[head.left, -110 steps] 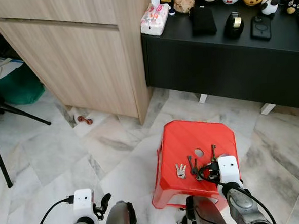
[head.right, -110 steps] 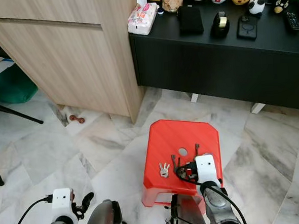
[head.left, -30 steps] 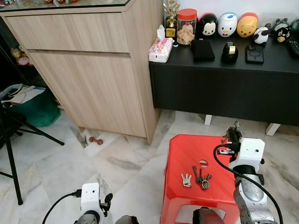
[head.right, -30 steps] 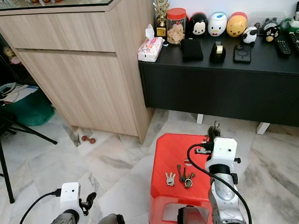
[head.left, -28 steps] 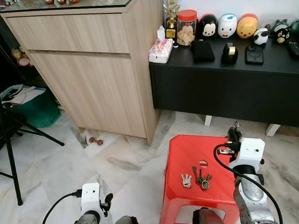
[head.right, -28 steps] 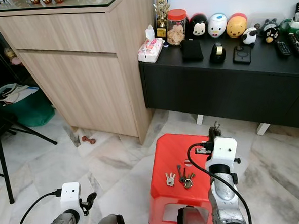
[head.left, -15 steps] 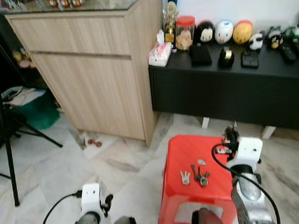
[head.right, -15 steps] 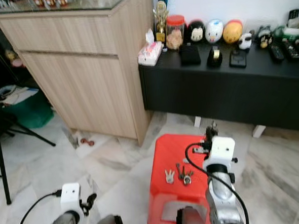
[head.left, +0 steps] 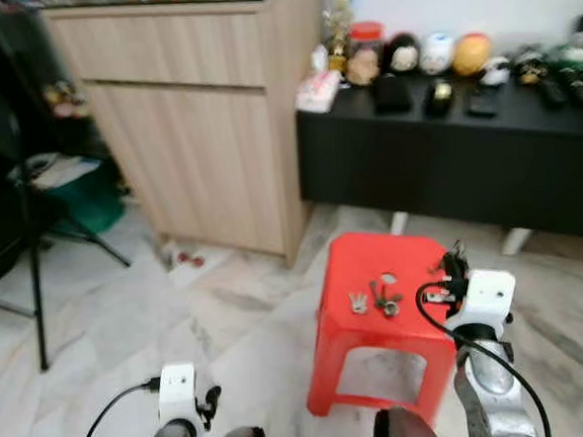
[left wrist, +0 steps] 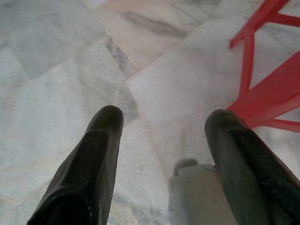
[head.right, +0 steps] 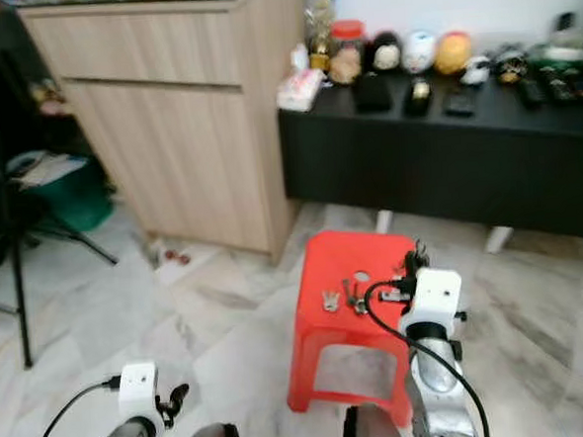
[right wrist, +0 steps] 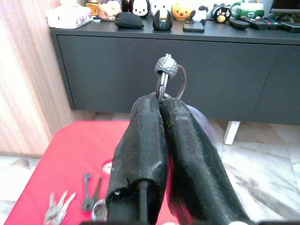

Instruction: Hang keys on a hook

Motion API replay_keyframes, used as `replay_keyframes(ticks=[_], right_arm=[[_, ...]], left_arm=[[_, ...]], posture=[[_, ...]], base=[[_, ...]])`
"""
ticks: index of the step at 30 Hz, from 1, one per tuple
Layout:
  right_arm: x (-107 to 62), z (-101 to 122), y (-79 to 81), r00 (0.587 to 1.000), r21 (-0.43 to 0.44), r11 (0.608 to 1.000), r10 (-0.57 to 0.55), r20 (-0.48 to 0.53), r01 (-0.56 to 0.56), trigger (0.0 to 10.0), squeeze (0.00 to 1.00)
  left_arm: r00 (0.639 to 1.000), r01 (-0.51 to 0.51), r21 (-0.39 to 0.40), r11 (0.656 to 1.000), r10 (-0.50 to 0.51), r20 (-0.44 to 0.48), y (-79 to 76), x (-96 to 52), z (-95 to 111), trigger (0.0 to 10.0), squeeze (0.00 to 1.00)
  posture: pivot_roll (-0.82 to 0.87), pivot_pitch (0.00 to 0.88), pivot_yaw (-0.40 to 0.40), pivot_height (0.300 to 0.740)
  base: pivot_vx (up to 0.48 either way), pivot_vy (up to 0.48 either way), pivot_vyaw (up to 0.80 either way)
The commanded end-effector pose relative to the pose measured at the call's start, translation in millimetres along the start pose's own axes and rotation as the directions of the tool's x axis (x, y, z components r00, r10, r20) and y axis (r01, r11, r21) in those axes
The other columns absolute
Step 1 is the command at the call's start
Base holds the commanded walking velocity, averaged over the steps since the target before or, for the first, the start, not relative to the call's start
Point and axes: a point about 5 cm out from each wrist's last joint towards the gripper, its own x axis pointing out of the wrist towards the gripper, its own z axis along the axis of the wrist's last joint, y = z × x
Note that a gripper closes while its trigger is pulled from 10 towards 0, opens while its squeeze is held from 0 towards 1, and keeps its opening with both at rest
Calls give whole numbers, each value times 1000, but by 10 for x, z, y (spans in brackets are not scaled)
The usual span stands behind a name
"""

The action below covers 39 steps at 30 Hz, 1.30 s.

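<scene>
**Key ring in hand, hook not yet reached**

Far left, a black chair (head.left: 12, 186) and a green bin (head.left: 84, 196) stand beside the tall wooden cabinet (head.left: 197, 125); none of these concern you.

Left gripper (left wrist: 161, 126) hangs low over the marble floor (left wrist: 56, 56), its fingers spread wide with nothing between them, just beside a leg of the red stool (head.left: 416, 315); treat that arm as idle.

On the stool's top lie a silver bunch of keys (right wrist: 56, 208) and a pair of dark keys (right wrist: 90, 185), near each other and untouched.

Right gripper (right wrist: 160, 99) is raised above the stool's right edge, its fingers pressed together on a key ring (right wrist: 167, 70) with a knurled metal knob that stands above the tips; whether keys hang below it you cannot tell, the fingers hide that.

Behind runs the black sideboard (head.left: 446, 159), lined with figurines.

Judgement: pick-up looks done; finding the hook, carrying the ring there and slipping it on all remain; the head views are blurred, so check position before reaching.
</scene>
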Motion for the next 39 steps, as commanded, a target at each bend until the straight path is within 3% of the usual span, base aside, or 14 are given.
replay_keyframes(ticks=[1,24,34,39], right_arm=[[35,97,32,999,10,1000,18,41,-18,10000,0],[42,148,30,998,5,1000,22,57,-23,10000,0],[33,145,10,998,7,1000,19,60,-20,10000,0],[25,36,-27,1000,1,1000,11,-1,-11,10000,0]], left_arm=[[1000,-19,-8,1000,18,-23,42,-19,-56,10000,0],[1000,2,8,1000,-2,-28,-7,-16,-62,10000,0],[999,9,11,1000,-9,-33,-27,-16,-70,10000,0],[999,9,12,1000,-8,-34,-32,-15,-69,10000,0]], posture=[[-29,40,45,622],[-31,60,40,740],[-32,64,40,740],[-36,69,38,740]], base=[[0,0,0],[0,0,0],[0,0,0],[0,0,0]])
